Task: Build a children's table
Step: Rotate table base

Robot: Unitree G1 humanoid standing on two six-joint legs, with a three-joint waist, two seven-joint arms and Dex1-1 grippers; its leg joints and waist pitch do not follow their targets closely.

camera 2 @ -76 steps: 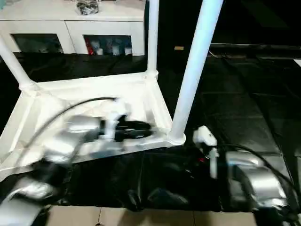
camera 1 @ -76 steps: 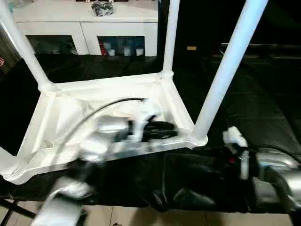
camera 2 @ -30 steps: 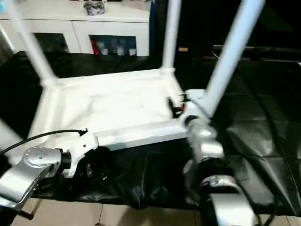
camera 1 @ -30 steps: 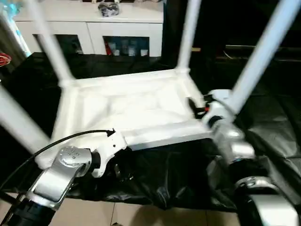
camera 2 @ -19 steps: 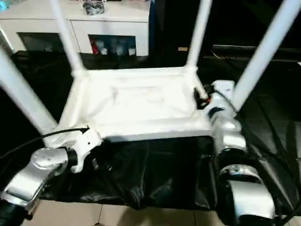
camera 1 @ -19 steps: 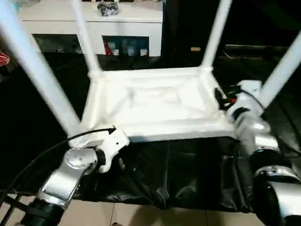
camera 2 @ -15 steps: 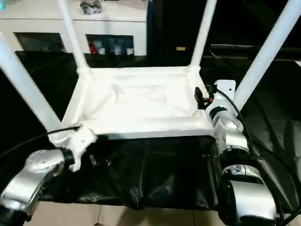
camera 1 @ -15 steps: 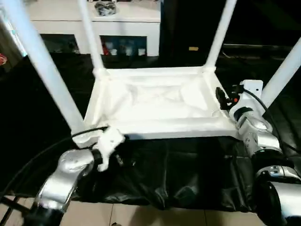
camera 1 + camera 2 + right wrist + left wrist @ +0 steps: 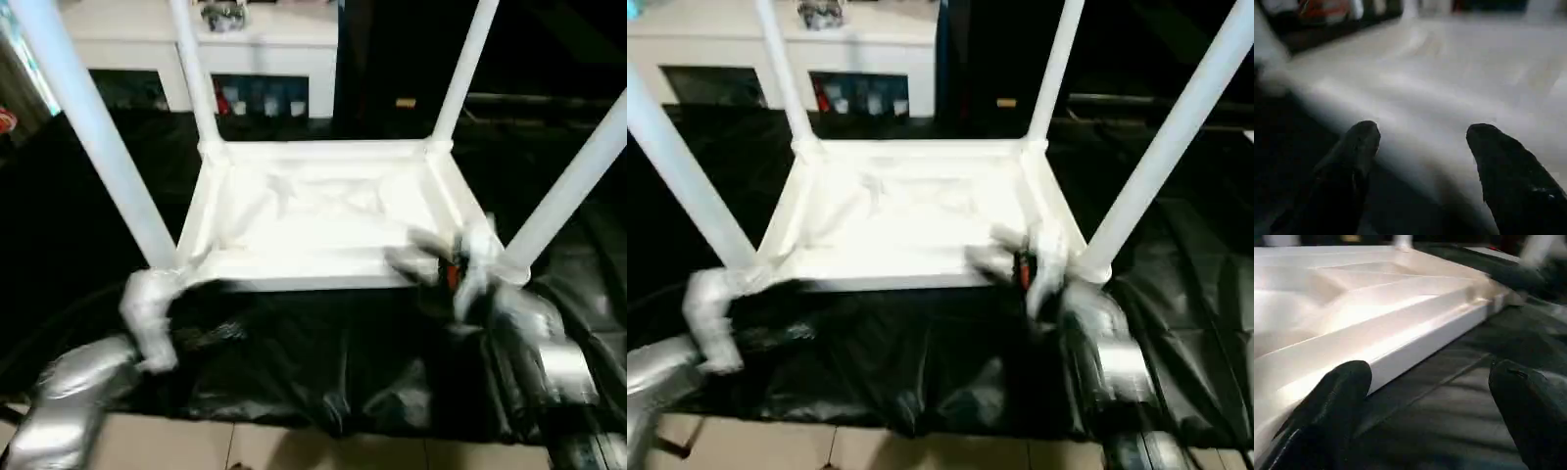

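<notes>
The left gripper (image 9: 1427, 396) sits at the near left corner of the children's table (image 9: 323, 211), its two black fingers (image 9: 1332, 406) spread wide with nothing between them; one finger lies close against the table's near edge, the other over the black cloth (image 9: 323, 362). The silver left forearm (image 9: 69, 392) reaches up from the bottom left.

The table lies upside down on the cloth in the middle of the scene, its ribbed underside facing up. Four white legs (image 9: 93, 127) stand up from its corner sockets. Behind it, at the far side, stands a white cabinet (image 9: 265, 49) with glass doors.

The right gripper (image 9: 1420, 147) is at the table's near right corner, just beside the near right leg (image 9: 568, 186). Its fingers (image 9: 1354, 147) are also apart, holding nothing, and point at the white underside. The right forearm (image 9: 549, 352) comes up from the bottom right.
</notes>
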